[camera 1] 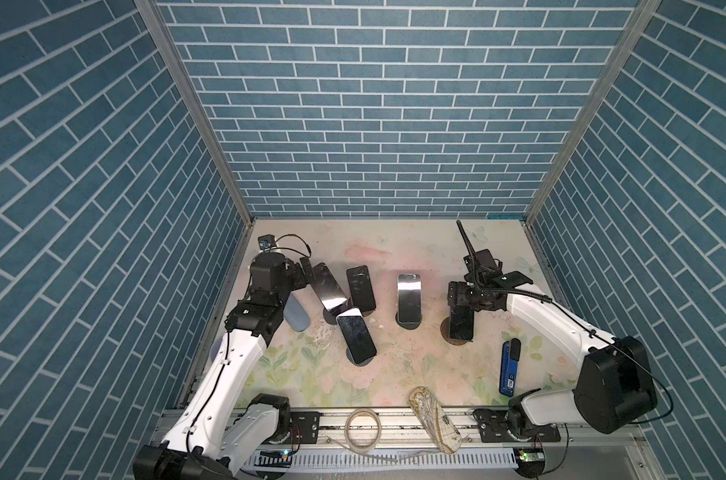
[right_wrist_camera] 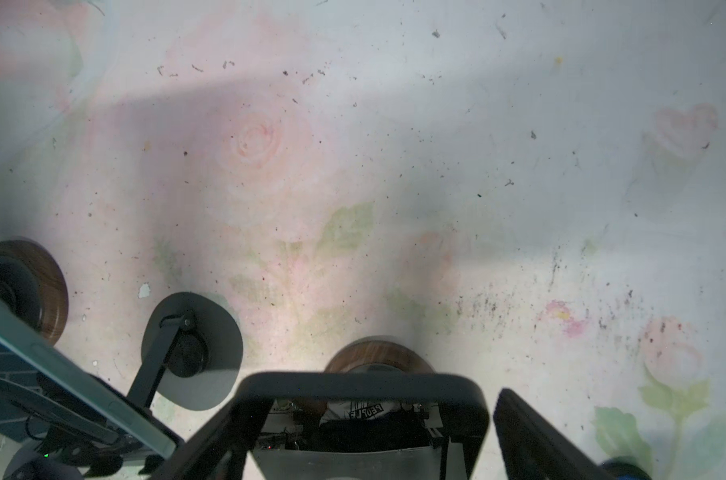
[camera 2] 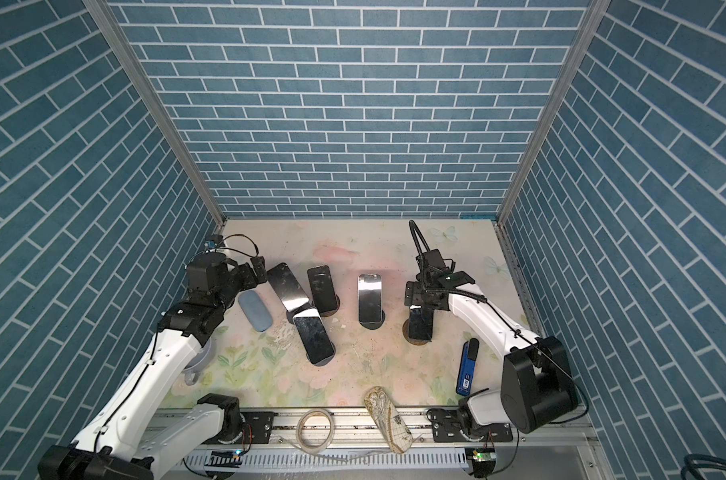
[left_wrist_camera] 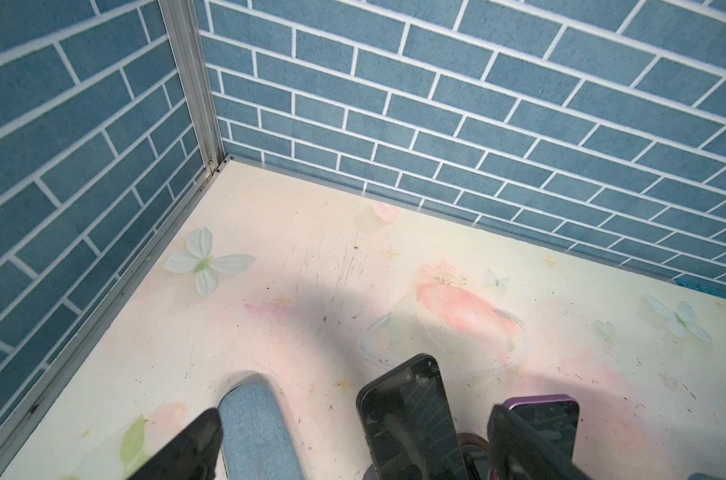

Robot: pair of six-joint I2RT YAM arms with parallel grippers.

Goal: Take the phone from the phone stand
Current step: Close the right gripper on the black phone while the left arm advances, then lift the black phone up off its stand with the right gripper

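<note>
Several dark phones lean on stands on the floral table. The rightmost phone (camera 1: pixel 461 324) (camera 2: pixel 420 325) rests on a phone stand with a round wooden base (camera 1: pixel 457 340) (right_wrist_camera: pixel 378 353). My right gripper (camera 1: pixel 463 300) (right_wrist_camera: pixel 369 419) is open and straddles this phone's top edge (right_wrist_camera: pixel 361 384). One finger lies against a side and the other finger (right_wrist_camera: pixel 532 436) stands apart. My left gripper (camera 1: pixel 307 270) (left_wrist_camera: pixel 357 449) is open at the top of the leftmost phone (camera 1: pixel 329 291) (left_wrist_camera: pixel 411 415), touching nothing.
A blue fabric case (camera 1: pixel 297 313) (left_wrist_camera: pixel 257 432) lies beside the left gripper. Three more phones on stands (camera 1: pixel 360 289) (camera 1: pixel 409 297) (camera 1: pixel 356 334) fill the middle. A blue device (camera 1: pixel 509 365) lies at the right. A patterned case (camera 1: pixel 434 417) and a tape ring (camera 1: pixel 363 428) sit on the front rail.
</note>
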